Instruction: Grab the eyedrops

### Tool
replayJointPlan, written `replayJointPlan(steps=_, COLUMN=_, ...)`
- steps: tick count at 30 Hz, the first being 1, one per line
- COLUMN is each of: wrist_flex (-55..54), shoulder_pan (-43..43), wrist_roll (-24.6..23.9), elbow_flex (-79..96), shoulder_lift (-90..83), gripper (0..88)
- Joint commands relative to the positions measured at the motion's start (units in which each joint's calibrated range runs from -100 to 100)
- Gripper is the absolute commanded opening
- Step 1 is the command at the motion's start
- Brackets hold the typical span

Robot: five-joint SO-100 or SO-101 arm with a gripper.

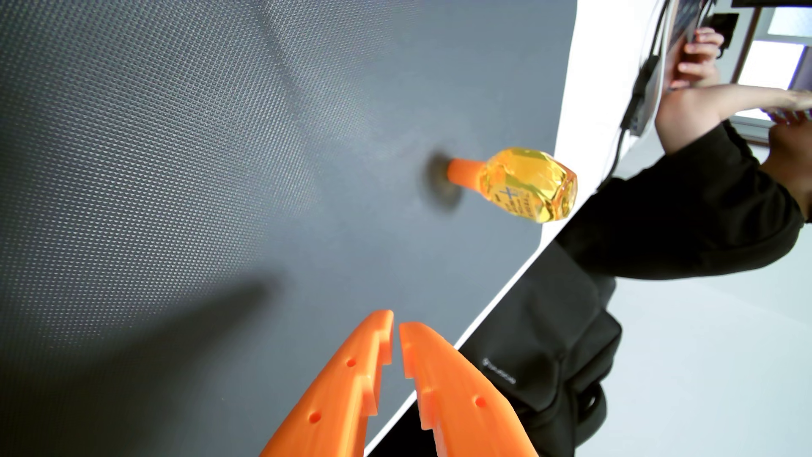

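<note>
In the wrist view the eyedrops stand cap-down on the dark mat, near its white edge. The gripper hangs well short of the bottle, jaws nearly closed, empty. The bottle lies ahead and right of the tips, its long axis pointing off the mat.

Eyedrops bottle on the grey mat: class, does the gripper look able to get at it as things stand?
Probably yes. Bare grey mat lies between the gripper and the eyedrops bottle, which stands on its orange cap near the mat's edge. The jaws are nearly closed and would need to open first.
</note>
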Motion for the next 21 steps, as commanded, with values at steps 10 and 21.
replayJointPlan(steps=10, wrist_flex=-5.18, shoulder_pan=-0.01, wrist_roll=4.13, elbow_flex=-5.93, shoulder_lift=0.26, gripper=1.0)
replayJointPlan(steps=21, wrist_flex=3.48, shoulder_pan=0.41, wrist_roll=8.16, elbow_flex=-18.71, shoulder_lift=7.65, gripper=1.0)
